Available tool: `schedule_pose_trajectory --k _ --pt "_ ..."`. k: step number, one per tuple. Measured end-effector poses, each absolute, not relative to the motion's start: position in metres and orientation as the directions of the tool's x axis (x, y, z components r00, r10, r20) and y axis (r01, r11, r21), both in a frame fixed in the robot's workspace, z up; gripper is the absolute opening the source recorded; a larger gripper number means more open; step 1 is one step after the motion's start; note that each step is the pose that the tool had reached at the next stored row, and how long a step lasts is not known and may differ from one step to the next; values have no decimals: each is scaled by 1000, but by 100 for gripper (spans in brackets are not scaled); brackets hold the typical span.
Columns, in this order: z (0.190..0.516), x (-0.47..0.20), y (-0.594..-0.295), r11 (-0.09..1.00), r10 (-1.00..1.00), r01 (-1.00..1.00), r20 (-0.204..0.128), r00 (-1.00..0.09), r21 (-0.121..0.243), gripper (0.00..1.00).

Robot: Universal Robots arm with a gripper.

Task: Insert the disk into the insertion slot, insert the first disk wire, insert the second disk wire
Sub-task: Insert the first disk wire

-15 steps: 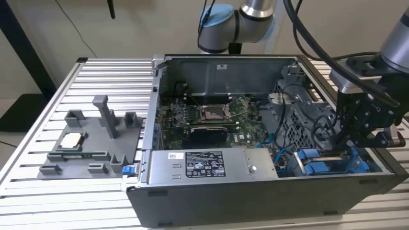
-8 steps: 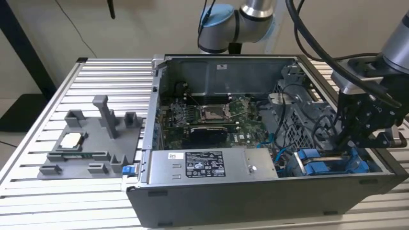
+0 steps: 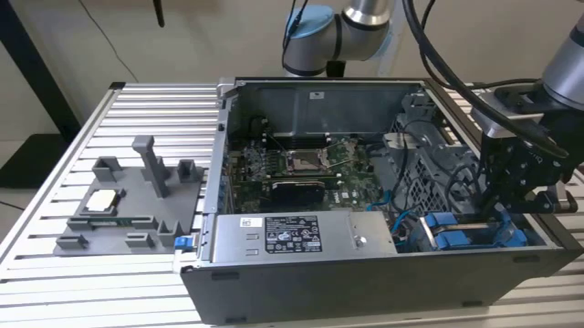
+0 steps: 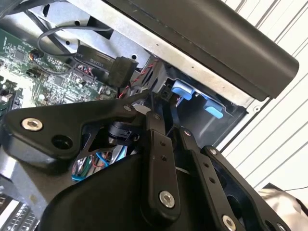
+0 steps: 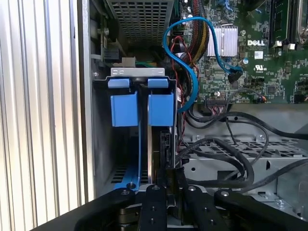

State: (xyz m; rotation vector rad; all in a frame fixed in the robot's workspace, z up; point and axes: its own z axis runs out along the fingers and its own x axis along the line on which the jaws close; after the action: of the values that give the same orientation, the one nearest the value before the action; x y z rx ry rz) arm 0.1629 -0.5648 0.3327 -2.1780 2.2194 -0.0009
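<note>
Light's soft and even, seems to come from above. In the exterior view the slatted table beside the computer case looks bright, while inside the case it's dim and shadowy. In the second wrist view the gripper near the lens is sharp and black.

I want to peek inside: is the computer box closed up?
No, the computer case lies open on top, with its green circuit board showing.

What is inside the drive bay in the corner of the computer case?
Two blue carrier tabs sit side by side, with the disk edge-on next to them. The gripper covers the disk's near end and whatever lies under it.
</note>
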Motion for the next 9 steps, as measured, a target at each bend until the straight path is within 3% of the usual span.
schedule_pose_trajectory --k 9 --pt "330 163 -565 19 -1000 -1000 -25 -19 -23 19"
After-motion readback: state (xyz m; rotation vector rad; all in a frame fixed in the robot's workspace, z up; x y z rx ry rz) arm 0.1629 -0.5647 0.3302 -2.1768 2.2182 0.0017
